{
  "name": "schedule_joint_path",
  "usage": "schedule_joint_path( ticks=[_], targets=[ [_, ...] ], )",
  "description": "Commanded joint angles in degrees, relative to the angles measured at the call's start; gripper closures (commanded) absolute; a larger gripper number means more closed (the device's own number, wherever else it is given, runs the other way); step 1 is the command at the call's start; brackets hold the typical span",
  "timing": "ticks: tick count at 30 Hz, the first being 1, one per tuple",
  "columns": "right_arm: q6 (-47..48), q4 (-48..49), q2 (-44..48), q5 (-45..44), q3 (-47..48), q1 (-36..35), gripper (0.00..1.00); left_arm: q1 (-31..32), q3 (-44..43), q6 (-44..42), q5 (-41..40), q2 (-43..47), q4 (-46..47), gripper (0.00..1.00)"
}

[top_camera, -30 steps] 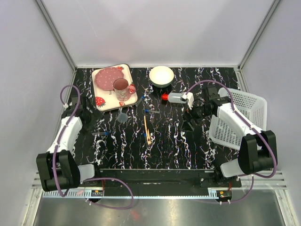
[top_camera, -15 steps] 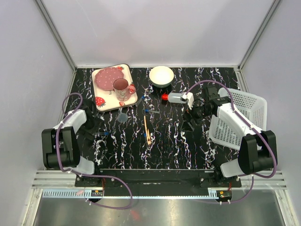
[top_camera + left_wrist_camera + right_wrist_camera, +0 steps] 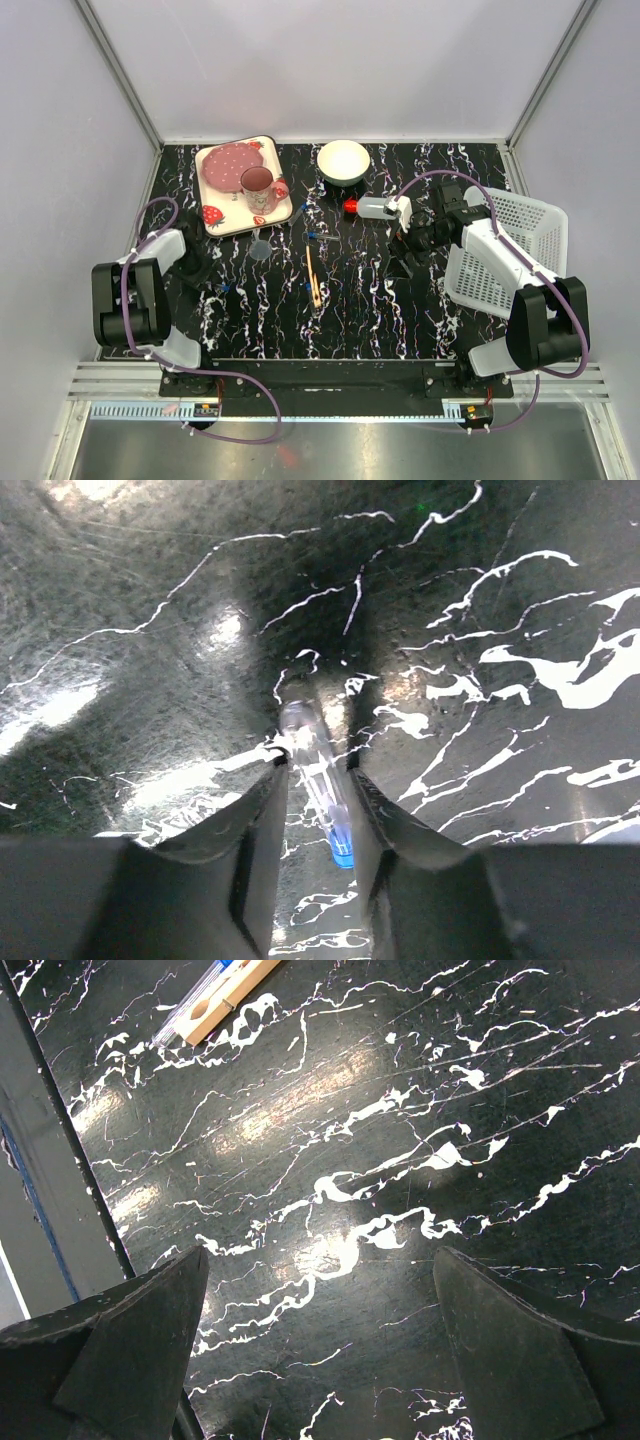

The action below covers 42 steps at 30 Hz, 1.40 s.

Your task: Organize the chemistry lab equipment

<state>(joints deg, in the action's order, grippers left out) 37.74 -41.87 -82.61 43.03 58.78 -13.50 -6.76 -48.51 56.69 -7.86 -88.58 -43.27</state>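
Top view: your left arm is folded low near the left edge of the surface, which puts its jaws over 1 blue-capped tube lying apart from the other items. The red-capped bottle lies on its side near the white bowl, close by the right arm's wrist. The wooden stick lies mid-surface. The white basket sits at the right edge, likely a place for sorted items. From here you cannot tell how either pair of jaws stands.

Left wrist view: this fills that gap. The 2 fingers straddle the tube, which lies flat on the surface with its blue cap toward the camera. The left jaws are narrow, but whether they press on the tube cannot be told.

Right wrist view: the right jaws are wide and hold nothing, with only bare surface between them. A tan wooden end with clear tubes beside it shows in the upper left corner, well apart from the fingers. You would judge this arm idle.
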Motion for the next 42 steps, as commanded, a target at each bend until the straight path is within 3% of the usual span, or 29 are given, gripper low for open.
schedule_joint_path(
  ticks=[1, 5, 8, 16, 22, 23, 28, 31, 34, 40, 42],
  targets=[
    [1.2, 0.1, 0.9, 0.5, 0.2, 0.1, 0.00, 0.2, 1.0, -1.2, 1.9, -1.1, 5.5, 0.72],
    [1.2, 0.2, 0.9, 0.7, 0.0, 0.0, 0.00, 0.7, 3.0, -4.0, 4.2, 2.5, 7.2, 0.88],
    [1.3, 0.2, 0.8, 0.7, 0.0, 0.0, 0.00, 1.1, 4.8, -6.5, 5.9, 5.9, 8.2, 0.92],
    [1.6, 0.2, 1.7, 2.7, -0.3, 0.0, 0.00, 3.4, 8.0, -16.5, 16.4, 21.6, 10.9, 0.94],
    [4.6, -0.1, 5.4, 8.6, -1.5, -0.1, 0.00, 6.5, 8.7, -24.5, 34.6, 28.5, 14.1, 0.89],
    [6.3, -0.2, 6.1, 9.3, -1.7, -0.4, 0.00, 8.1, 8.5, -25.9, 39.9, 28.3, 14.4, 0.88],
    [21.7, -4.1, 11.7, 12.8, -1.3, -1.4, 0.00, 20.3, 6.1, -25.8, 51.2, 24.9, 18.7, 0.89],
    [35.6, -15.1, 10.3, 15.7, 3.5, -2.1, 0.00, 29.2, 2.5, -25.7, 55.9, 20.8, 21.9, 0.89],
    [42.8, -24.2, 7.2, 17.2, 9.1, -5.3, 0.00, 36.6, -1.8, -26.3, 59.3, 15.5, 24.5, 0.89],
    [46.3, -27.0, 7.1, 6.9, 11.3, -19.7, 0.00, 44.8, -10.4, -29.1, 65.4, 5.0, 24.5, 0.88],
    [46.8, -28.0, 6.4, 5.6, 12.5, -21.4, 0.00, 46.3, -12.5, -29.3, 66.8, 2.0, 24.5, 0.88]
  ],
)
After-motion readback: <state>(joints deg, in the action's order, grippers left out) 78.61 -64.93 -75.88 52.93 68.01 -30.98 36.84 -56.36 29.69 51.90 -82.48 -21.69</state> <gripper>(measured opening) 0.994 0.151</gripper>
